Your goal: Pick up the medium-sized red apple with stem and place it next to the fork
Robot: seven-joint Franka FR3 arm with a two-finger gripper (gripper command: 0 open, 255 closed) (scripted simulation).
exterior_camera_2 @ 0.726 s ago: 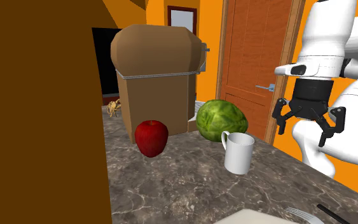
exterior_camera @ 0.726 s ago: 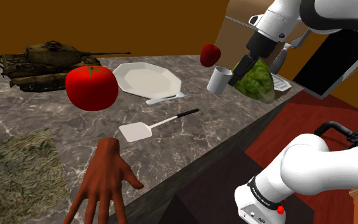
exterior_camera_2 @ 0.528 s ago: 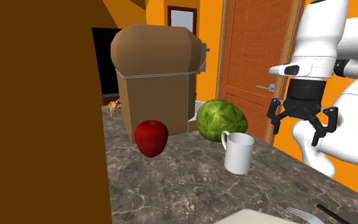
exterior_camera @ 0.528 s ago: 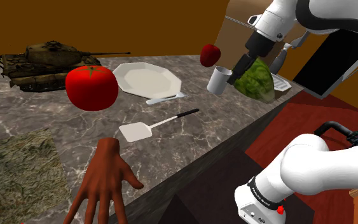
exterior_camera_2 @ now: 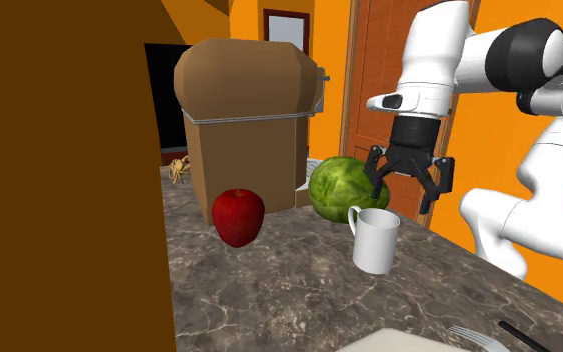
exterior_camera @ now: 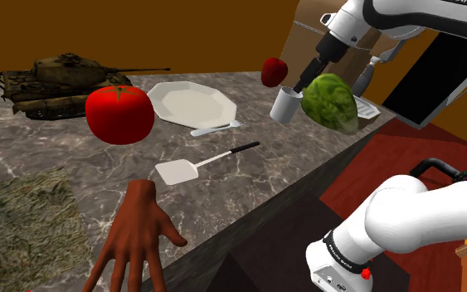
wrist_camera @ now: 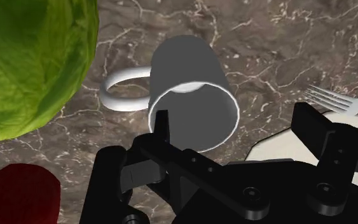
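The dark red apple (exterior_camera: 274,71) (exterior_camera_2: 238,216) sits on the marble counter at the back, beside a tall brown box (exterior_camera_2: 249,110); in the wrist view its edge (wrist_camera: 18,194) shows beside the left finger. The grey fork (exterior_camera: 215,128) (wrist_camera: 333,100) lies against the white plate (exterior_camera: 190,104). My gripper (exterior_camera: 306,83) (exterior_camera_2: 407,190) (wrist_camera: 238,130) hangs open and empty above the white mug (exterior_camera: 287,104) (exterior_camera_2: 375,240) (wrist_camera: 193,95), in front of the green cabbage (exterior_camera: 330,101) (exterior_camera_2: 344,188) (wrist_camera: 31,63). The apple lies off to the gripper's left.
A big red tomato (exterior_camera: 119,114), a model tank (exterior_camera: 61,83), a spatula (exterior_camera: 198,166) and a brown hand model (exterior_camera: 136,240) occupy the nearer counter. A tilted dark panel (exterior_camera: 439,79) stands off the counter's end. An orange door (exterior_camera_2: 399,90) is behind the arm.
The gripper has travelled to above the mug and cabbage, leftward in the second exterior view. It stayed open. Nothing on the counter moved.
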